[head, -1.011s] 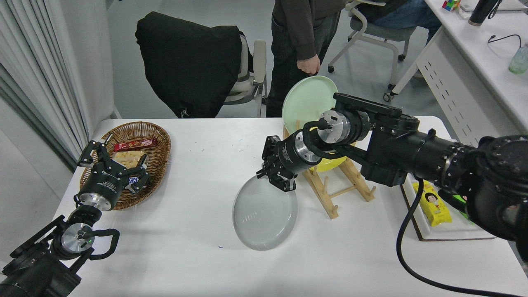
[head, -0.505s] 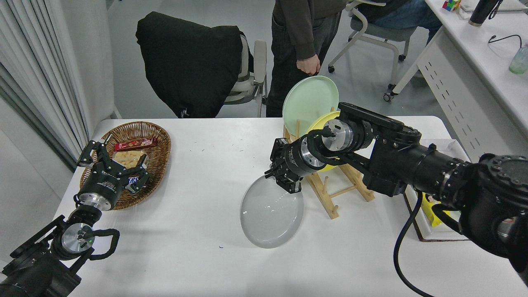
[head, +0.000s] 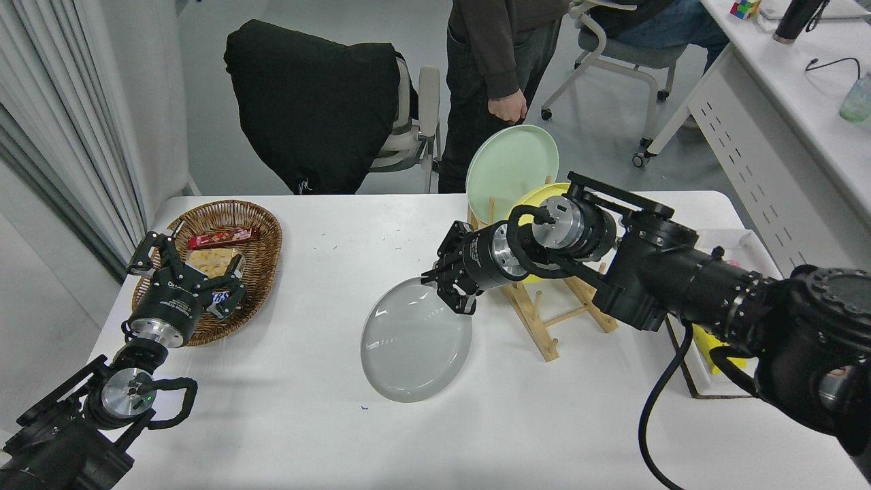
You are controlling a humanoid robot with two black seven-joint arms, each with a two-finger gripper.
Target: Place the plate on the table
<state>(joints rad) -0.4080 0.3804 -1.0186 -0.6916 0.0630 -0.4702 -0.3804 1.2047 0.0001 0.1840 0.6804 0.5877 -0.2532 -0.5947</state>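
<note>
Pinching plate [head: 415, 340] rim, right tool [head: 450, 294] clamped narrow; plate over table [head: 306, 422].

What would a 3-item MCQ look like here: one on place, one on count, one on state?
1. Where is the gray plate?
A. In the wooden rack
B. Over the white table, left of the rack
C. In the wicker basket

2. How many plates stand in the wooden rack?
A. One
B. Two
C. Four

3. The right gripper is:
A. At the gray plate's far rim
B. Inside the basket
C. Holding the yellow plate

Key: 1 B, it is held up by the rack's left side; 2 B, mint-green plate and yellow plate; 3 A, it sits at that rim.
</note>
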